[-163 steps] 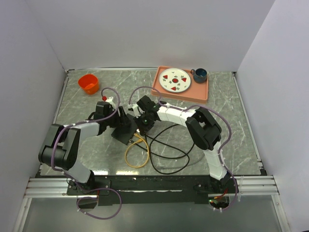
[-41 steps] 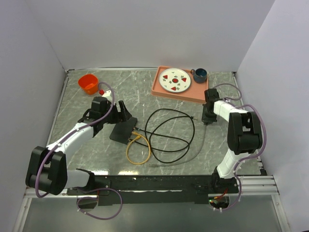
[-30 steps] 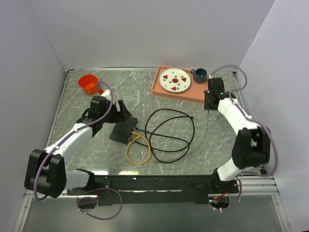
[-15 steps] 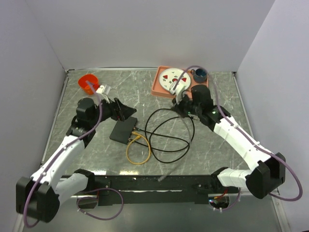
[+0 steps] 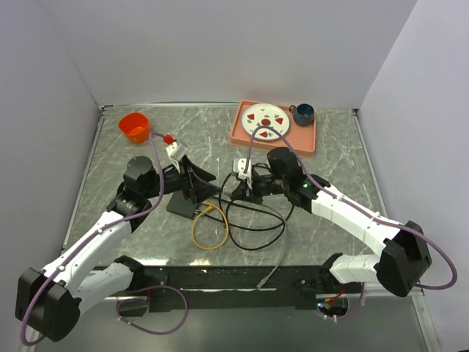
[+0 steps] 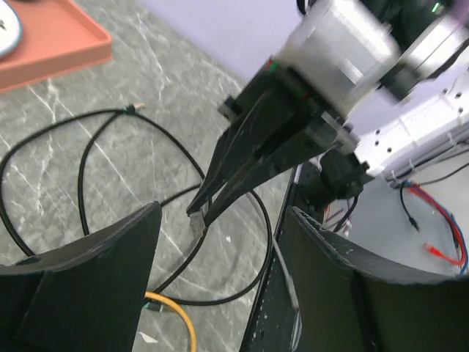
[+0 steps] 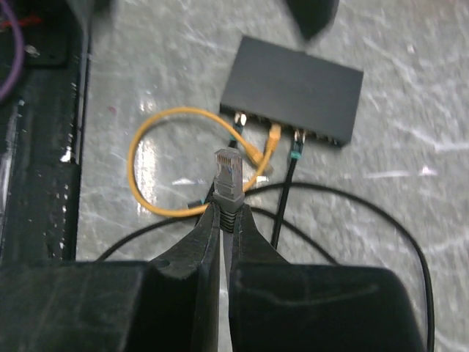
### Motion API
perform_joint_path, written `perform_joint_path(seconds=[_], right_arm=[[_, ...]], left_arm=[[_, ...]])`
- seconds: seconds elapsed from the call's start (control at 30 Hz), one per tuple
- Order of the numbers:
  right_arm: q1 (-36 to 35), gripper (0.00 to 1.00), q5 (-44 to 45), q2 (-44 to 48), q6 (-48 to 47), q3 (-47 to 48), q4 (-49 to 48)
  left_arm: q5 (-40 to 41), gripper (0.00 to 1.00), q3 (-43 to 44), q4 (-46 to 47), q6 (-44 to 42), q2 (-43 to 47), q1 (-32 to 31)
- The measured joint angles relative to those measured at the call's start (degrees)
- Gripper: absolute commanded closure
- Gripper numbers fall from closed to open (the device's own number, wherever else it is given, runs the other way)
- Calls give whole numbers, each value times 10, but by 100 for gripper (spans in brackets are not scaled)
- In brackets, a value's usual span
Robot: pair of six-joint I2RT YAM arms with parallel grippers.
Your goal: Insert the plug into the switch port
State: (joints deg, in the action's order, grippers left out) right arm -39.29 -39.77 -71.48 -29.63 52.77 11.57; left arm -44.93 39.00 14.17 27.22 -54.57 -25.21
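The black switch box point(image 7: 293, 84) lies on the marble table. Its port row point(image 7: 322, 136) faces my right gripper, with a yellow cable point(image 7: 157, 158) and black cables plugged in. My right gripper point(image 7: 226, 209) is shut on the grey plug point(image 7: 228, 174), which points at the box from a short way off and does not touch it. In the top view the right gripper point(image 5: 236, 192) is just right of the box point(image 5: 182, 203). My left gripper point(image 5: 207, 183) hovers over the box, open and empty. Its wrist view shows wide fingers point(image 6: 88, 279) and the held plug point(image 6: 198, 220).
A salmon tray point(image 5: 308, 139) with a plate point(image 5: 266, 121) and a mug point(image 5: 303, 112) stands at the back. An orange cup point(image 5: 134, 126) sits back left. Black cable loops point(image 5: 282, 220) and a yellow loop point(image 5: 199, 238) lie in the middle. The grey cable point(image 5: 272, 270) trails over the front edge.
My right gripper has swung from beside the tray leftward and nearer, bringing the grey plug next to the switch. My left gripper has moved right, over the switch.
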Motion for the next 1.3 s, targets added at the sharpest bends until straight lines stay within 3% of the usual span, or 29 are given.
perform_joint_path(seconds=[0.37, 0.57, 0.73, 0.9, 1.07, 1.3], right_arm=[[-1, 100, -73, -6, -3, 16, 8], [-6, 100, -50, 0, -3, 16, 18], [-67, 100, 107, 42, -8, -8, -17], [-160, 100, 316, 103, -34, -97, -127], [-257, 100, 517, 110, -114, -201, -298], [-332, 100, 687, 76, -244, -261, -544]], left_arm=[[24, 40, 3, -34, -42, -21, -47], [57, 40, 15, -61, -54, -42, -66], [114, 41, 15, -62, -40, -25, -69], [123, 41, 20, -50, -8, -23, -69], [121, 42, 19, -22, 37, -21, -69], [96, 44, 19, -7, 65, -21, -71]])
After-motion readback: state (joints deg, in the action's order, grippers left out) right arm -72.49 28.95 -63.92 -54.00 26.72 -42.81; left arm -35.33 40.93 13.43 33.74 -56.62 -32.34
